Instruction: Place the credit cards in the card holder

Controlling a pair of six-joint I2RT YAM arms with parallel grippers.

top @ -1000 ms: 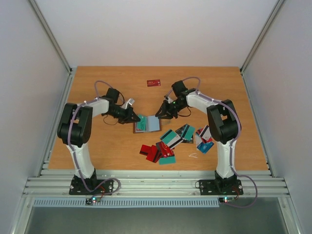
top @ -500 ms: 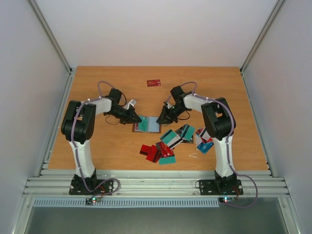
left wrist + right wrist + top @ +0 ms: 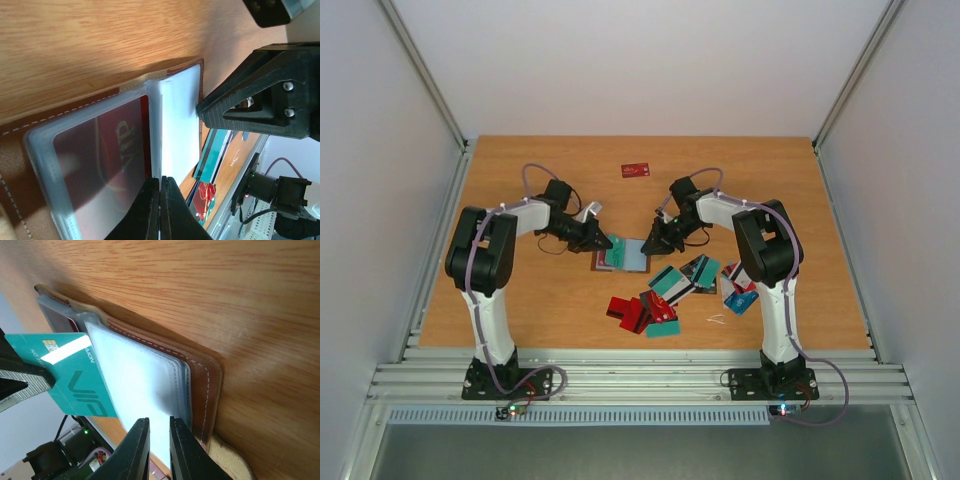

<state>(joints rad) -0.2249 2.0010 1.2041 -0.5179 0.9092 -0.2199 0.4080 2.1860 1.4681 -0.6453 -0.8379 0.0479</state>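
The brown card holder lies open mid-table, its clear sleeves facing up. My left gripper is shut on a teal credit card, holding it at the holder's left sleeve; in the left wrist view the card shows edge-on between the shut jaws. A red VIP card sits inside a sleeve. My right gripper hovers at the right-hand sleeves' edge, jaws a narrow gap apart, one fingertip touching the white sleeve. Brown leather borders the sleeves.
Loose credit cards in red, teal, blue and white lie in front of the holder and toward the right arm. One red card lies alone at the back. Metal rails run along the table's near edge.
My left gripper has held the teal card almost still at the holder. My right gripper has dropped toward the sleeves and its jaws have narrowed.
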